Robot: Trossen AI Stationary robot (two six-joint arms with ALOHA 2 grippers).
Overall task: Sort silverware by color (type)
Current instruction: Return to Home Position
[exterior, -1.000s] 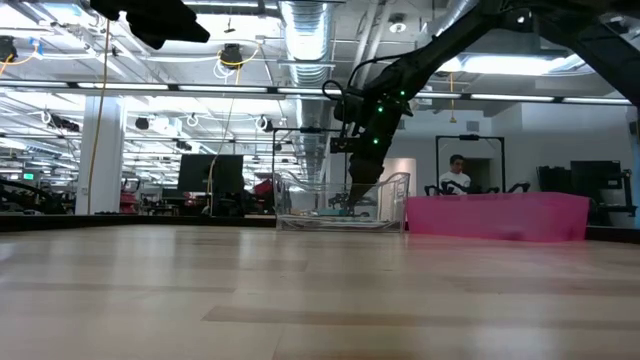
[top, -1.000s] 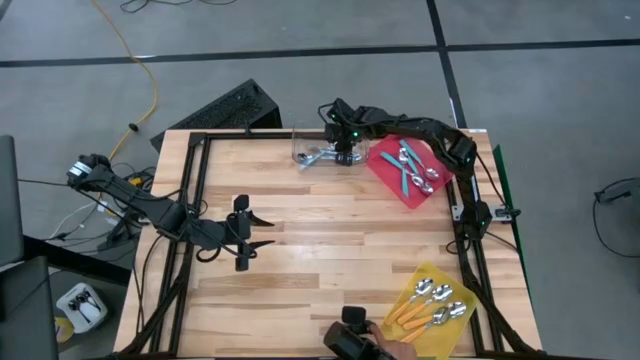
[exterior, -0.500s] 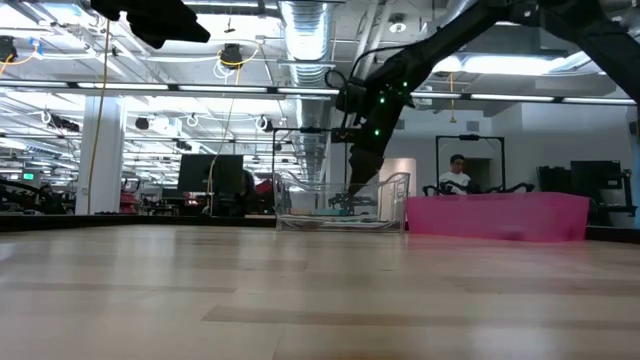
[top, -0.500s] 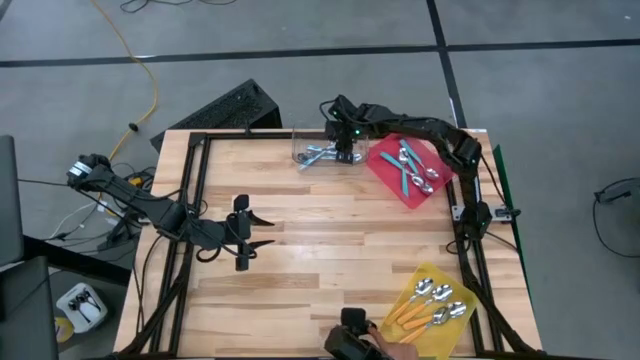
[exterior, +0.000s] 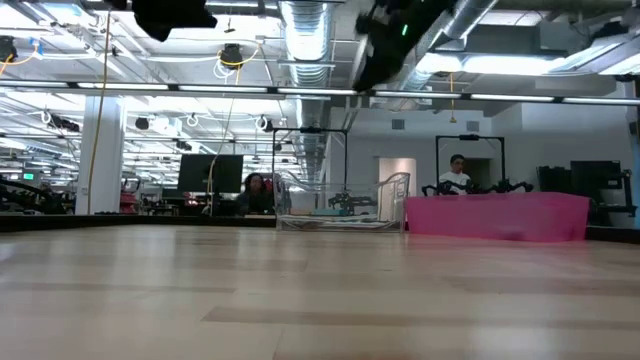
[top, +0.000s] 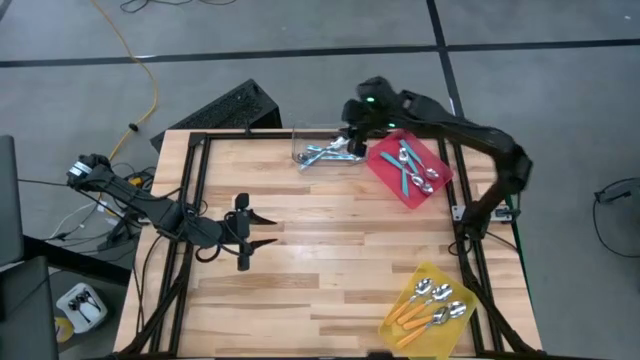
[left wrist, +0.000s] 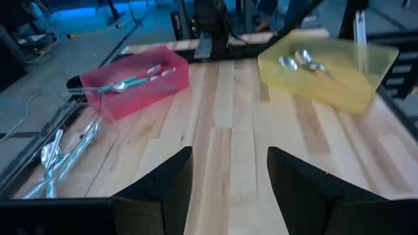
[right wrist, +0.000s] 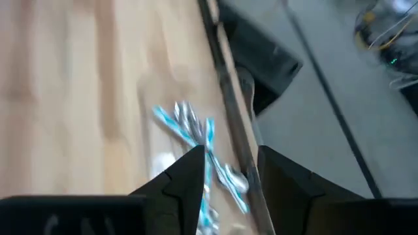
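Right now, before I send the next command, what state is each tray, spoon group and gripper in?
clear tray: upright, holding the light blue spoons.
red tray: upright, holding the teal spoons.
yellow tray: upright, holding the orange spoons.
left gripper: open, empty, above the table's left half.
right gripper: open, empty, high over the clear tray.

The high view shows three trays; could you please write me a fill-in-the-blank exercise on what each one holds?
The yellow tray holds spoons with ___ handles.
The red tray holds spoons with ___ handles.
The clear tray holds spoons with ___ handles.
The left pincer and the right pincer, both open, hold ___.
Missing words: orange; teal; light blue; nothing.
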